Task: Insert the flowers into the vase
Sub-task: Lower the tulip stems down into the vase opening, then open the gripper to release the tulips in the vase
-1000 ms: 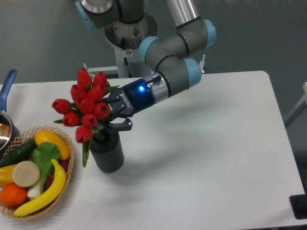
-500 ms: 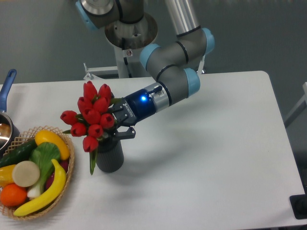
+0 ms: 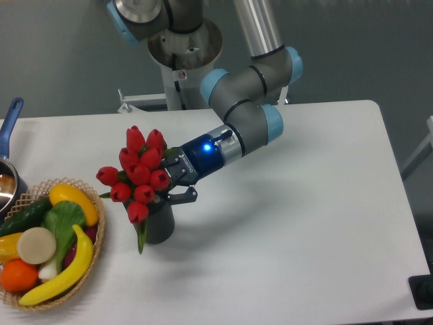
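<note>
The flowers [image 3: 139,175], a tight bunch of red tulip buds with green leaves, lean to the left over the mouth of the vase [image 3: 160,222], a short dark grey cylinder on the white table. The stems run down into the vase mouth; how deep they reach is hidden by the buds. One green leaf hangs down the vase's left side. My gripper [image 3: 174,183] comes in from the right, just above the vase rim, and is shut on the flower stems.
A woven basket [image 3: 95,249] with a banana, a yellow pepper, an orange and other produce stands at the front left, close to the vase. A pot with a blue handle [image 3: 9,123] is at the left edge. The arm's base stands at the table's back.
The gripper with the flowers has moved right and downward, and the bunch sits lower over the vase. The vase has stayed in place.
</note>
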